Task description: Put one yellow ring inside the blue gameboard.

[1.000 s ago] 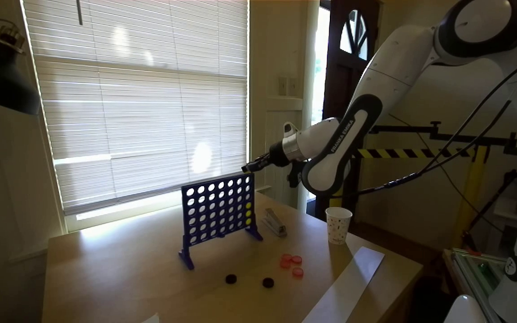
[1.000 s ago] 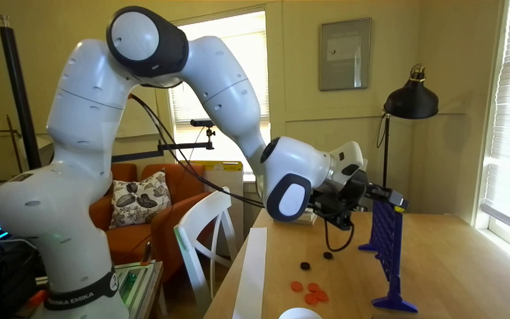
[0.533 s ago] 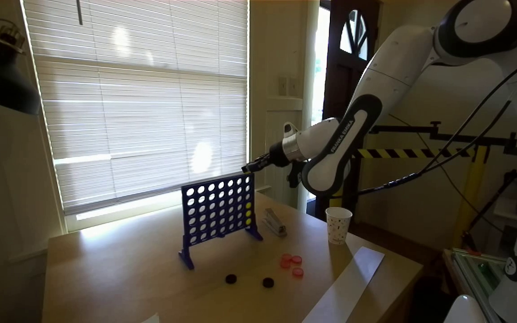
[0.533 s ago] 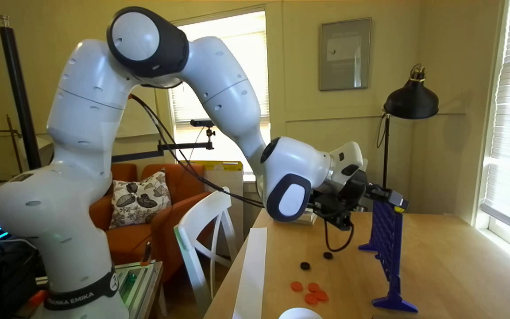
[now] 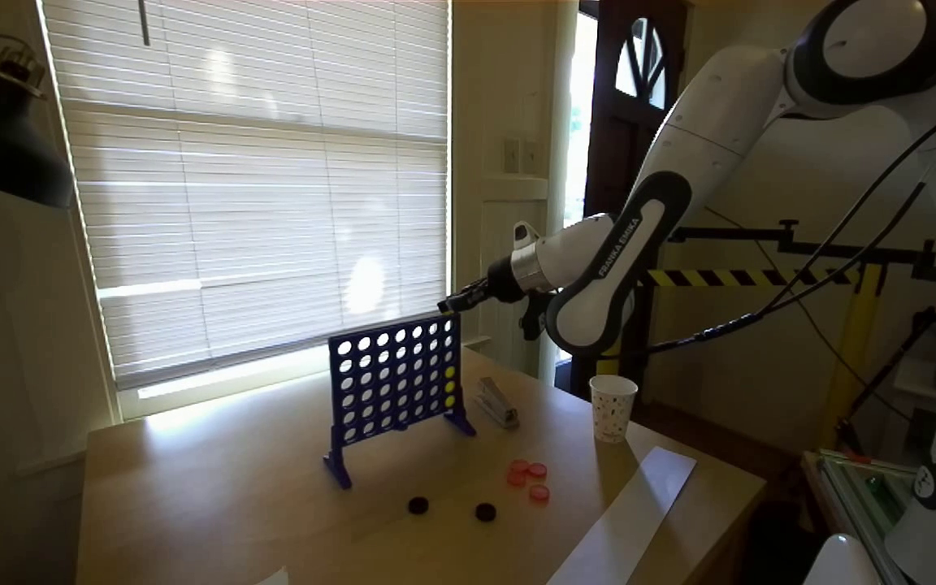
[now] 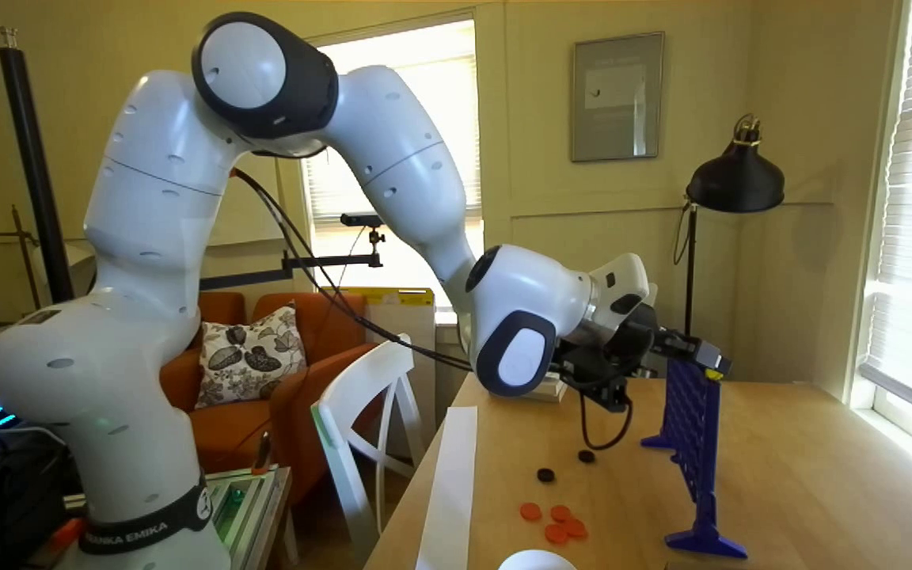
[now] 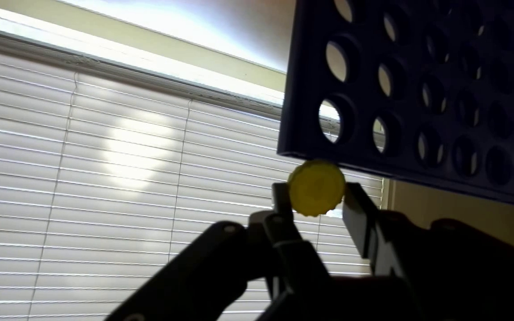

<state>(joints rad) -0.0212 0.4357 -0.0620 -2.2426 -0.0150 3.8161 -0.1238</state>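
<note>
Two black fingers (image 7: 358, 218) of the gripper (image 7: 317, 195) pinch a yellow ring (image 7: 316, 188) in the wrist view, one on each side. The ring's round face shows, with little bumps along its edge. It is right by the edge of the blue gameboard (image 7: 304, 98), near a corner, but I cannot tell if they touch. White blinds (image 7: 105, 249) hang behind.

In an exterior view, the gripper is at the top of the board, by the end line of holes. The board stands up on its feet on a wooden table (image 5: 192, 504). Three more yellow discs (image 5: 449, 387) fill the bottom holes of that line. Four red tokens (image 5: 539, 493), two dark tokens (image 5: 485, 512), a stapler (image 5: 500, 406), a paper cup (image 5: 613, 410) and a strip of white paper (image 5: 626, 520) are on the table.

In an exterior view, a bit of the ring peeks out under the gripper's tip, right at the top of the board. A black lamp (image 6: 737, 182) stands past the table.
</note>
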